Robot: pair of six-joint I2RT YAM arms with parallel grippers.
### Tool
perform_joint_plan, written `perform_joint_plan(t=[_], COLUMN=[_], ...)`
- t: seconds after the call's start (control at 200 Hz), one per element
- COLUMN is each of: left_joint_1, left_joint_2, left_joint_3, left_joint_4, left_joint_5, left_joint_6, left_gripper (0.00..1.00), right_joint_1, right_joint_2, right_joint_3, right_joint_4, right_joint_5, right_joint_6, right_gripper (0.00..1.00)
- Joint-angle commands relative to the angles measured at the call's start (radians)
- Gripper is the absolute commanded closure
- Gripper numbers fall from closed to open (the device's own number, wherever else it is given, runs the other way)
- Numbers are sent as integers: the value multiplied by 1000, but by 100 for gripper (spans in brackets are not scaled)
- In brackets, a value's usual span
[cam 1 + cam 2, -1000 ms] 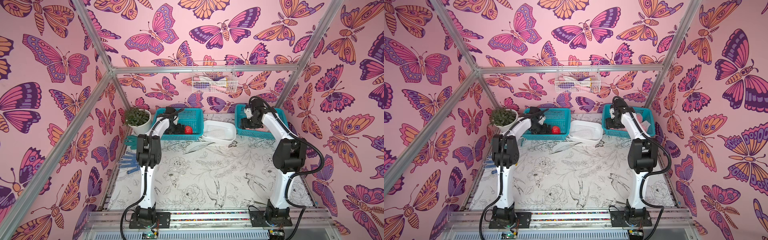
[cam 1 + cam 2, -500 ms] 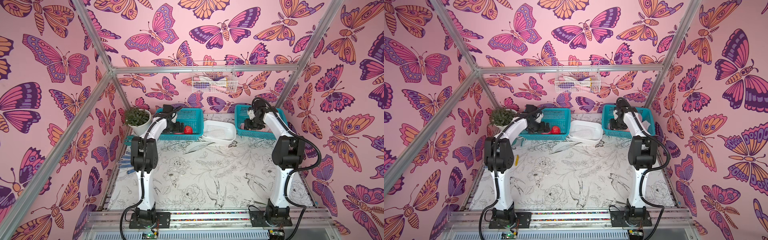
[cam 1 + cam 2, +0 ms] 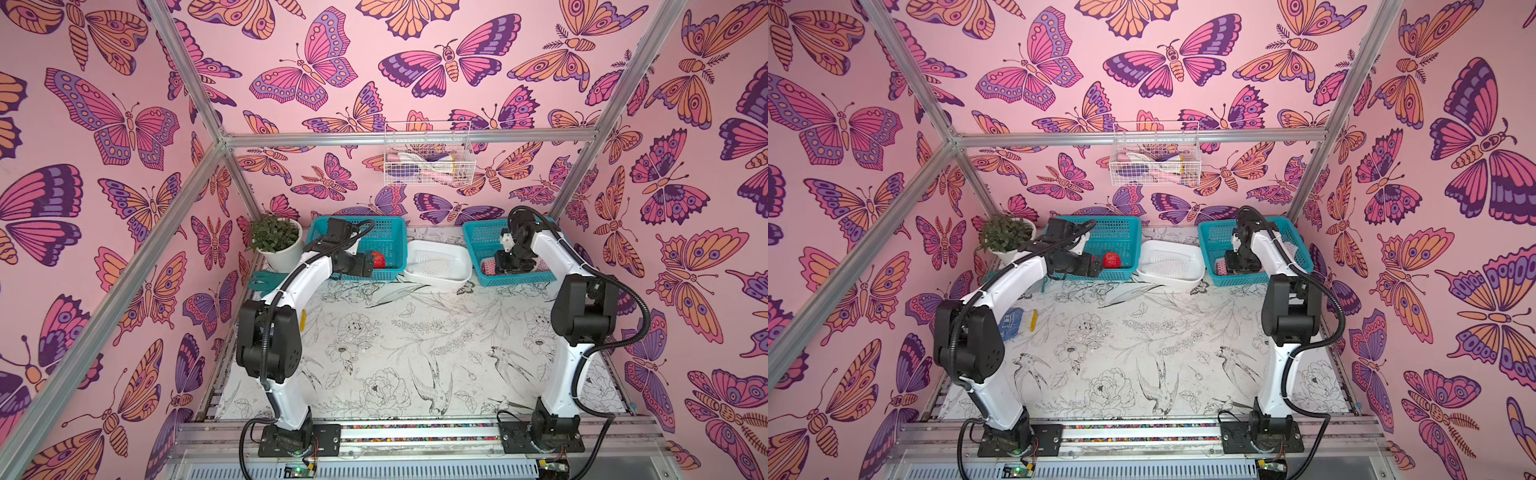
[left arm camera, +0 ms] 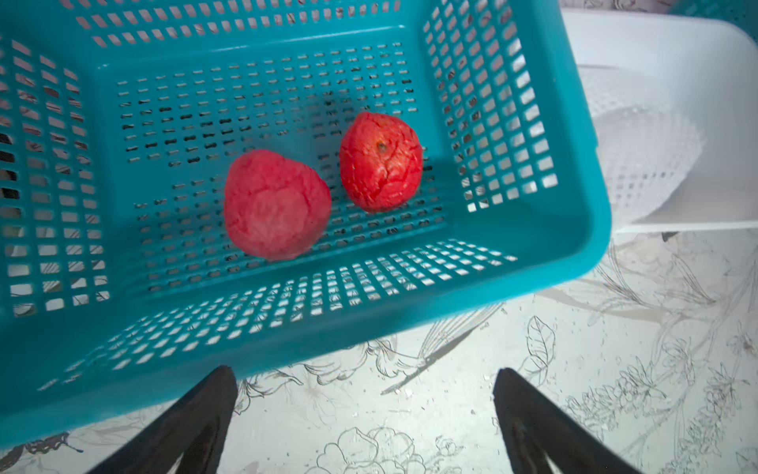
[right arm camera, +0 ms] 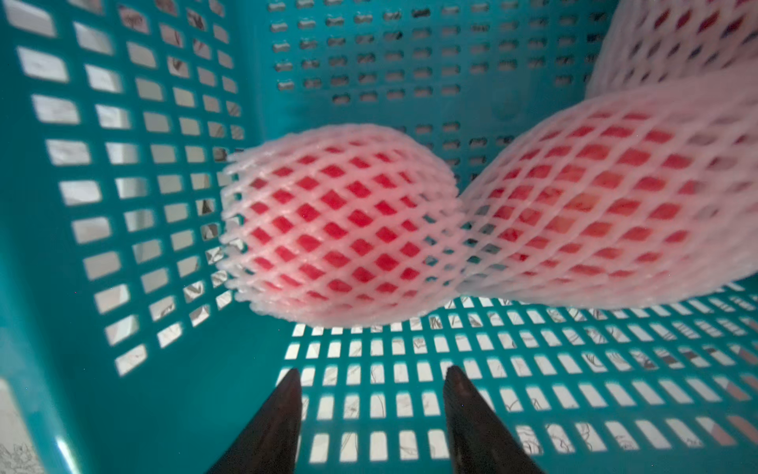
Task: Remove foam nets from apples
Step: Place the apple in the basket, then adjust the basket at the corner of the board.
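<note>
Two baskets (image 3: 384, 230) of apples (image 3: 377, 258) stand on flower-printed table (image 3: 415, 336) within butterfly walls (image 3: 353, 104).

The left arm (image 3: 291, 286) is reaching from its near base toward the far left, its wrist turning rightward. The left gripper (image 4: 363, 371) is spreading its jaws wide, with nothing between them. The right arm (image 3: 552, 257) is arching toward the far right, wrist dipping downward. The right gripper (image 5: 372, 371) is sinking with jaws partly apart, empty.
</note>
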Motion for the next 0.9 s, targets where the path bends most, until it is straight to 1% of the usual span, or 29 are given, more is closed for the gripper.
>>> perform_joint_plan(t=[0.0,0.06,0.135,0.301,0.466,0.531,0.621,0.721,0.892], left_joint_1=[-27,-39,-55,-85,-117,-132,-149,-158,-160], left_joint_2=[-52,-67,-83,-93,-100,-97,-91,-80,-58], left_joint_3=[-46,-61,-76,-86,-89,-87,-82,-78,-72], left_joint_4=[20,25,28,30,31,31,33,33,33], left_joint_5=[-13,-10,-9,-7,6,6,2,1,3], left_joint_6=[16,13,10,7,6,8,10,11,12], left_gripper=[0,0,0,0,0,0,0,0,0], right_joint_1=[-2,-1,-1,-1,-1,-1,4,30,93], right_joint_2=[-80,-115,-149,-191,-234,-216,-159,-101,-59], right_joint_3=[-69,-111,-149,-177,-174,-143,-62,6,23], right_joint_4=[-9,14,38,61,106,98,36,-28,-40], right_joint_5=[28,38,22,16,46,40,7,55,129], right_joint_6=[6,15,30,74,36,17,-12,-47,-80], right_gripper=[42,41,40,39,37,36,34,32,30])
